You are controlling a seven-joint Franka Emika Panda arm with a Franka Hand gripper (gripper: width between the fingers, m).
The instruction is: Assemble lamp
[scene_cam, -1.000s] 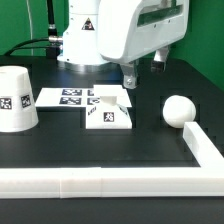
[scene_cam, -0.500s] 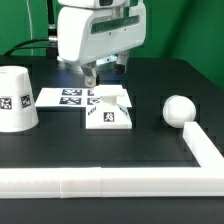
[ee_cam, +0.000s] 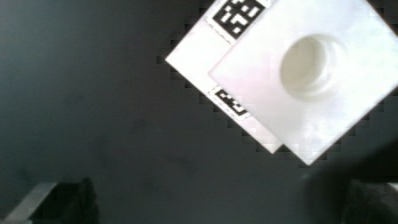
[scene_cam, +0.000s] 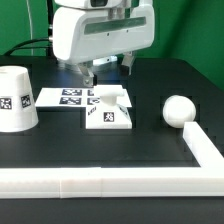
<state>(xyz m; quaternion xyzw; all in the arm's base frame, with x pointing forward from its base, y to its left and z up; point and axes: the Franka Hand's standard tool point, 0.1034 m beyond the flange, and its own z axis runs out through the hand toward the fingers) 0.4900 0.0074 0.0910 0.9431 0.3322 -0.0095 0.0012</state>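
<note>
The square lamp base (scene_cam: 108, 112) lies mid-table; the wrist view shows it with its round socket (ee_cam: 313, 65). The tapered shade (scene_cam: 17, 98) stands at the exterior view's left. The round-headed bulb (scene_cam: 178, 109) lies at the exterior view's right. My gripper (scene_cam: 108, 69) hangs above the back edge of the base, jaws wide apart and empty. In the wrist view the gripper (ee_cam: 217, 205) shows only dark table between its fingertips (ee_cam: 63, 200), with the base off to one side.
The marker board (scene_cam: 62, 97) lies between shade and base. A long white rail (scene_cam: 100, 182) runs along the front and turns back at the exterior view's right (scene_cam: 205, 147). A green wall stands behind.
The arm has swung toward the exterior view's left, from beside the base to above its back edge. The jaws stayed open. Base, bulb and shade have not moved.
</note>
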